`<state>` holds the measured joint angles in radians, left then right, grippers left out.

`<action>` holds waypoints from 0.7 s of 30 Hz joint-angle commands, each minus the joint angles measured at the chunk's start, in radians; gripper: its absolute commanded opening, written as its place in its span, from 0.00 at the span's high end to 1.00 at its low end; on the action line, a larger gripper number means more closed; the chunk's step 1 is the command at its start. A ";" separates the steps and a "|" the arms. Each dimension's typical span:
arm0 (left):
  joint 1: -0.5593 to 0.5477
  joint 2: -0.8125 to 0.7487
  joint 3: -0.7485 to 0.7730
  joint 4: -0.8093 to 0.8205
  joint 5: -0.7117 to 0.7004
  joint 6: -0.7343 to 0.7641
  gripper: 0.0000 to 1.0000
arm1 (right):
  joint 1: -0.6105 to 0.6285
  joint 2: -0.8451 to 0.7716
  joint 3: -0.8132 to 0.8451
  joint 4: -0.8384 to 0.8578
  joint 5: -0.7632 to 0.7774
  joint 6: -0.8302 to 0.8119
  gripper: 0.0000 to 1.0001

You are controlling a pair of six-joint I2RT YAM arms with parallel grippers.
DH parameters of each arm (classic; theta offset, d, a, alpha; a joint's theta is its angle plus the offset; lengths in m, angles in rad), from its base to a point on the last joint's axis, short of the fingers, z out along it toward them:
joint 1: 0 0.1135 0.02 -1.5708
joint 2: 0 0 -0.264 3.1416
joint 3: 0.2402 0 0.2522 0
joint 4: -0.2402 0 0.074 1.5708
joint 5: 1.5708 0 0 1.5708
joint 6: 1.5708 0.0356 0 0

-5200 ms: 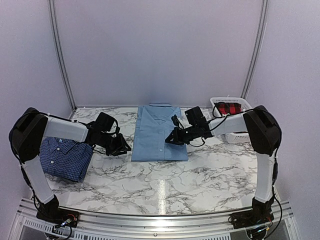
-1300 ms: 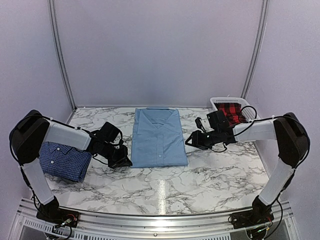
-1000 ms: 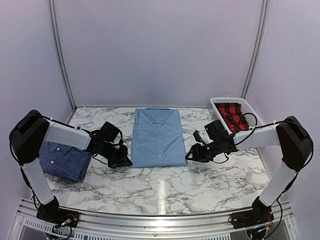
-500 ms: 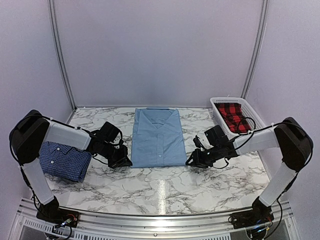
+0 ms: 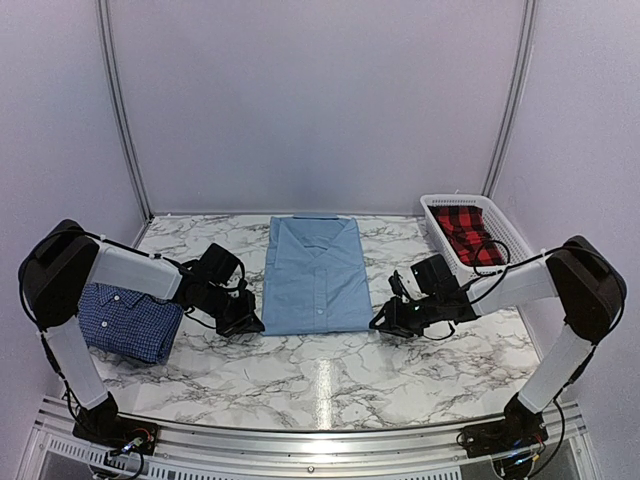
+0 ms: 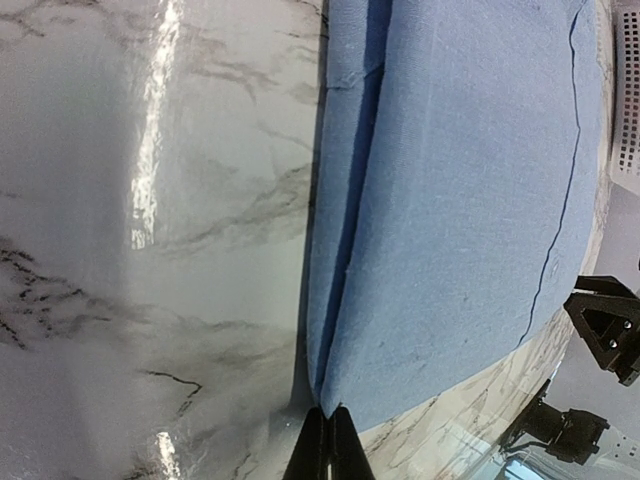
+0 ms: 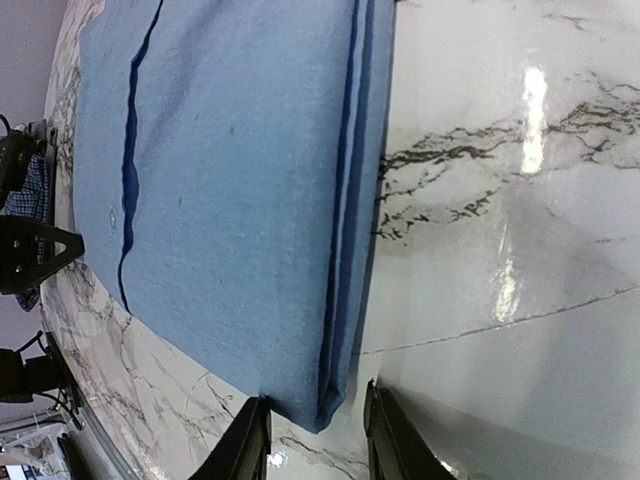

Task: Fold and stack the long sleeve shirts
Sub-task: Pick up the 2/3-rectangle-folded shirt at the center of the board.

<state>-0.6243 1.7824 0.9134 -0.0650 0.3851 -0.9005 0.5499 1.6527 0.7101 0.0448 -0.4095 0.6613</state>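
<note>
Two shirts were on the tabletop [image 5: 330, 380], and both were folded. One light blue shirt [image 5: 318, 278] lay flat at the centre, collar toward the far wall. One dark blue checked shirt [image 5: 125, 322] sat at the left edge, with its upper part hidden under the left arm. One white basket [image 5: 455, 196] stood at the far right and held one red and black plaid cloth [image 5: 460, 228]; what kind of garment that was could not be made out. Two arms were in view, one at each near corner of the light blue shirt. The left pincer [image 5: 256, 324] sat low at the near left corner with its tips pressed together. Its wrist view cut off all but those tips, and whether any cloth was caught between them could not be told. The right pincer [image 5: 378, 323] was spread, its fingers [image 7: 248, 445] standing either side of the near right corner, where the folded layers showed as stacked edges. Whether those fingers touched the cloth could not be determined. The checked shirt lay well apart from the light blue one.
</note>
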 commanded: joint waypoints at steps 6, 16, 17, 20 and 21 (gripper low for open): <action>0.003 -0.026 0.002 -0.021 0.014 0.002 1.00 | 0.012 0.022 -0.013 0.033 0.022 0.043 0.67; -0.009 -0.022 0.001 -0.016 0.009 -0.006 1.00 | 0.018 0.032 -0.028 0.058 0.008 0.064 0.70; -0.009 -0.020 0.001 -0.015 0.009 -0.006 1.00 | 0.020 0.034 -0.028 0.062 0.008 0.067 0.70; -0.012 -0.021 0.001 -0.016 0.009 -0.007 1.00 | 0.026 0.042 -0.027 0.063 0.008 0.067 0.71; -0.012 -0.021 0.001 -0.015 0.007 -0.008 1.00 | 0.027 0.046 -0.029 0.065 0.006 0.067 0.72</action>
<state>-0.6296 1.7824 0.9134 -0.0647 0.3851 -0.9051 0.5552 1.6665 0.6907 0.1135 -0.4080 0.7147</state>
